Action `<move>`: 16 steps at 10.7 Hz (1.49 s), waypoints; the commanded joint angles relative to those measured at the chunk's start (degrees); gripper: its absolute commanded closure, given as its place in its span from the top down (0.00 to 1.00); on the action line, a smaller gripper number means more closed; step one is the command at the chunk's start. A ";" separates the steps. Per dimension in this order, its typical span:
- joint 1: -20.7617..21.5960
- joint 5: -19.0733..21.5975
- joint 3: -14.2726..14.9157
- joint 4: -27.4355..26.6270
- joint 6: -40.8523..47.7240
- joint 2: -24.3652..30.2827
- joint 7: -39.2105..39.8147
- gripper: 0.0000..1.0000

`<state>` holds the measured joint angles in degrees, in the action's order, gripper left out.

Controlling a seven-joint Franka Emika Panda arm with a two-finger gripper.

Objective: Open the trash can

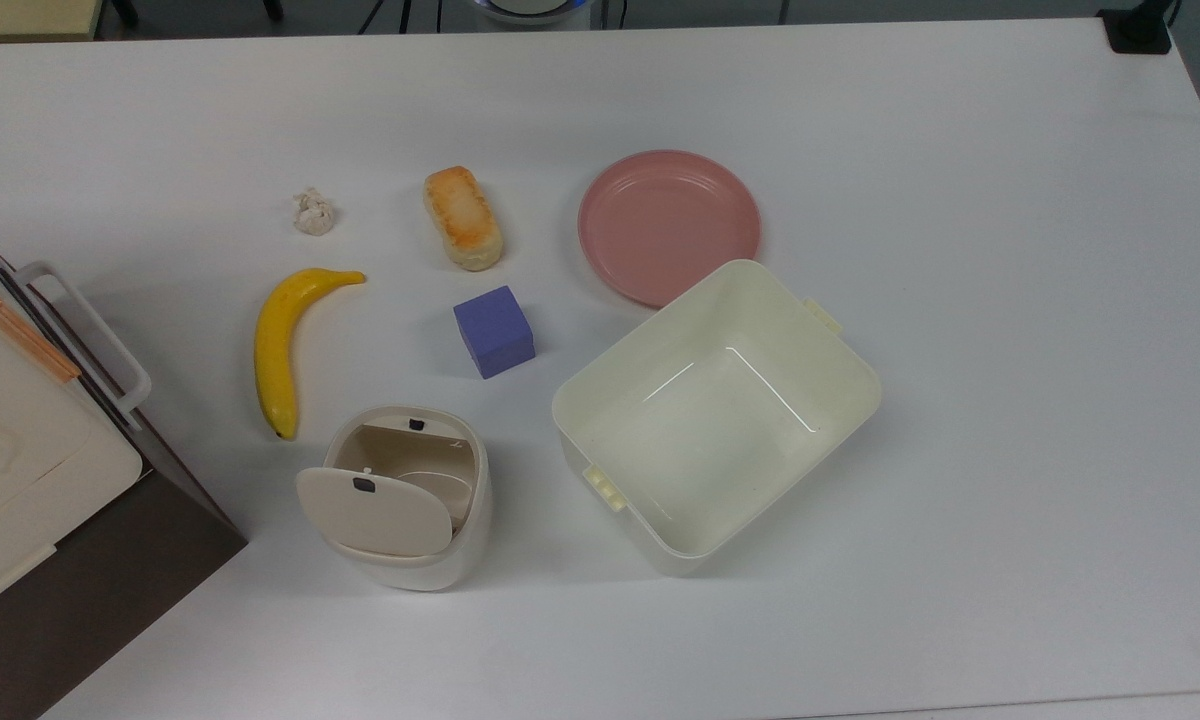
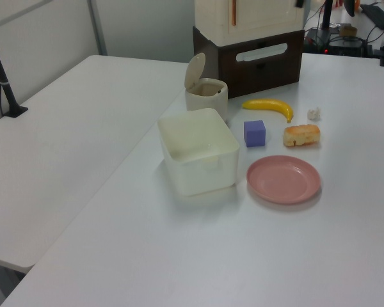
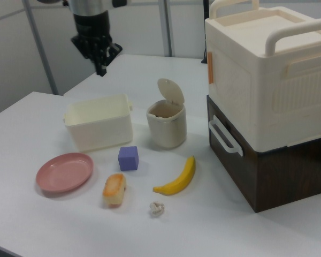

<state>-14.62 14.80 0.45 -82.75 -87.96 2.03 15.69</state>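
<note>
The trash can (image 1: pixel 410 572) is a small cream-white bin near the table's front in the top view. Its beige lid (image 1: pixel 373 512) is swung open and the inside looks empty. In the left view the trash can (image 2: pixel 207 97) has its lid (image 2: pixel 193 66) standing up. In the right view the trash can (image 3: pixel 166 128) also has its lid (image 3: pixel 171 92) raised. My gripper (image 3: pixel 101 69) hangs high above the table at the right view's upper left, far from the can. Its fingers are shut with nothing in them.
A lidless cream tub (image 1: pixel 720 430) sits right of the can in the top view, with a pink plate (image 1: pixel 668 225) behind it. A purple cube (image 1: pixel 495 330), banana (image 1: pixel 280 345), bread roll (image 1: pixel 463 217) and crumpled paper ball (image 1: pixel 313 212) lie nearby. Stacked boxes (image 3: pixel 267 80) stand beside the can.
</note>
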 commanded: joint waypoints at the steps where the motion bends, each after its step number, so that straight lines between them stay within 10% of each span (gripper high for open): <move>1: 0.73 -2.75 0.51 -3.56 4.37 5.17 1.01 1.00; 8: 3.28 -8.21 2.36 -14.71 -10.08 4.21 1.81 1.00; 16: 3.72 -8.03 2.18 -15.16 -11.62 1.49 -1.89 1.00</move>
<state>-11.84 7.35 2.09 -96.73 -98.58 3.53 15.14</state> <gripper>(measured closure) 0.000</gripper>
